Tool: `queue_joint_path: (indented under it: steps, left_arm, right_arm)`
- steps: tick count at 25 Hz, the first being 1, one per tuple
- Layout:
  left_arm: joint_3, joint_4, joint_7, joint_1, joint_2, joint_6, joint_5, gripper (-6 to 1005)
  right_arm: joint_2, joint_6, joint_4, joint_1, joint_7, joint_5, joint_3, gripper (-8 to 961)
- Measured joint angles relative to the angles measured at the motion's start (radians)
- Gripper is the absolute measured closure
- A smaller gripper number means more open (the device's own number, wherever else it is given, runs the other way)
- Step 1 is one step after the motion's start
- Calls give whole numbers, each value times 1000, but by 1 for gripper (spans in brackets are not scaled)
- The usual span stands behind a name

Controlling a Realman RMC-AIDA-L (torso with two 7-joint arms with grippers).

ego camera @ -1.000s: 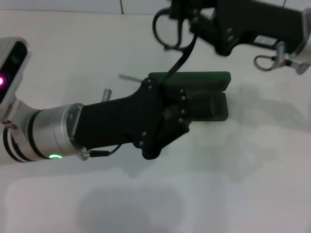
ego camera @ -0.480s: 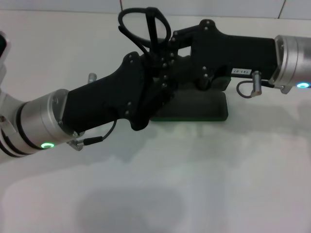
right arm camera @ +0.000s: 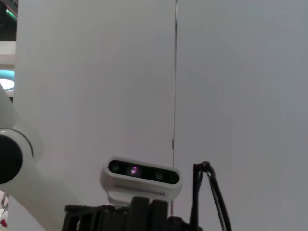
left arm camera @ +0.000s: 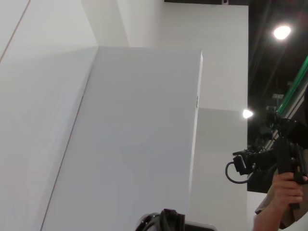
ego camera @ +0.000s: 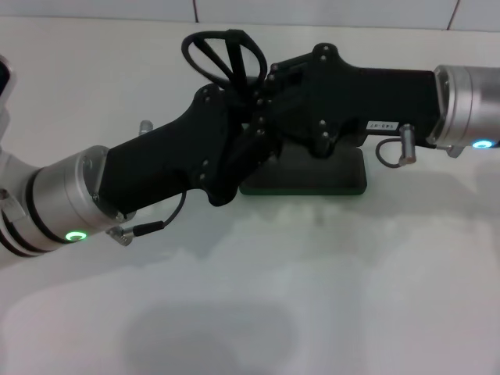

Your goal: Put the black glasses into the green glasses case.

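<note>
Head view: both arms meet over the far middle of the white table [ego camera: 328, 297]. The left gripper [ego camera: 251, 131] reaches in from the near left and the right gripper [ego camera: 269, 90] from the right; their black bodies overlap, so neither one's fingers can be read as released or clenched.

The black glasses [ego camera: 223, 56] stand up above the meeting point, lenses and temple arms looping just past the grippers toward the far table edge. They are clearly off the table, but which gripper grips them cannot be told.

The green glasses case [ego camera: 328, 176] lies flat on the table under the right gripper's body. Only its near edge and right end show; the rest is covered, so open or closed cannot be told.

Room: the whole near half of the table is bare, as is the strip to the right of the case. The far edge runs close behind the glasses.

Left wrist view: points upward at white wall panels [left arm camera: 134, 134], with a person's hand [left arm camera: 281, 192] holding a dark device at the side. No table, no case.

Right wrist view: a white camera head [right arm camera: 142, 180] against white wall, with thin black loops [right arm camera: 209, 192] beside it, probably the glasses.
</note>
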Motion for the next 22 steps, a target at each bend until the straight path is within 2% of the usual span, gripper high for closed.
queue_joint_path:
  steps: [22]
  left_arm:
    - [8,0,0,32,0,-8,-1,964]
  right_arm:
    - [1,7,3,-10,1,12,-7,851]
